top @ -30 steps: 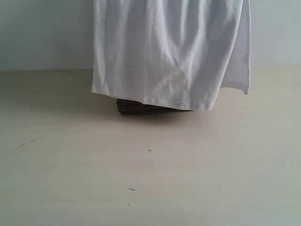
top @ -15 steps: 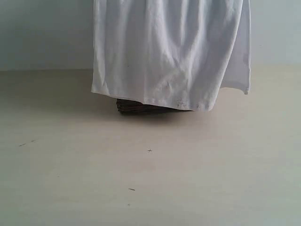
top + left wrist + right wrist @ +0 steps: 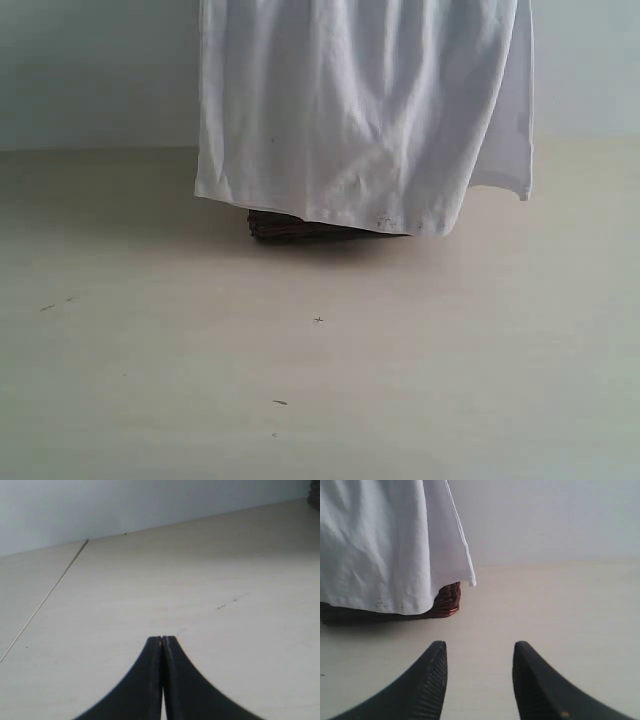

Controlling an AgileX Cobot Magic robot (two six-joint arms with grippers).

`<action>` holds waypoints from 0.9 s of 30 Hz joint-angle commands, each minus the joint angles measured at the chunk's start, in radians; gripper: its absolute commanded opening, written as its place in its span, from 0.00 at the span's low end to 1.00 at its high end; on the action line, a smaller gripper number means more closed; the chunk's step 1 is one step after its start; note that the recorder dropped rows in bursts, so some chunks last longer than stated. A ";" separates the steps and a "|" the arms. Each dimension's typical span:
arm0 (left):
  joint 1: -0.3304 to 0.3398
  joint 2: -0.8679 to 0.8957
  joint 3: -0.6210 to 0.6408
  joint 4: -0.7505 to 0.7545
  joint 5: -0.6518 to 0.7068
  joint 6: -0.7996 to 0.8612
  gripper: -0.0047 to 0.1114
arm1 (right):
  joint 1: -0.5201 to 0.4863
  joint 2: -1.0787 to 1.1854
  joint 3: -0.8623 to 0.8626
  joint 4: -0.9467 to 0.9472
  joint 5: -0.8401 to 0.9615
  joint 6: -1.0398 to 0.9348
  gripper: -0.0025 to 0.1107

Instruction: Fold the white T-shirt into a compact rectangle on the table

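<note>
From my station I see the white T-shirt (image 3: 360, 110) hanging in loose vertical folds at the back of the scene, its upper part cut off by the top of the exterior view, so I cannot tell what holds it up. Its bottom hem is clear of the surface (image 3: 320, 400) and runs unevenly, lower toward the right, with one side edge hanging down as a separate flap on the far right. Just under the hem a dark brown wicker basket (image 3: 290, 226) sits on the surface. The cloth hides the basket's top, and I cannot tell whether the two touch. The near part of the surface is pale beige with a few tiny dark specks (image 3: 318, 320), and a plain pale wall (image 3: 90, 70) rises behind. My left pincer (image 3: 162, 642) is clenched, its two dark fingers pressed flat together with nothing between them, over bare surface crossed by a thin seam (image 3: 50, 592). My right pincer (image 3: 480, 647) is released, jaws standing apart with only bare surface showing in the gap. It points toward the shirt's hanging side edge and the basket, well apart from both. Neither pincer touches the shirt.
</note>
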 commanded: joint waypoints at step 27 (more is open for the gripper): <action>-0.003 -0.007 -0.004 -0.012 -0.008 -0.003 0.04 | -0.004 1.078 -0.798 0.170 0.279 -0.779 0.02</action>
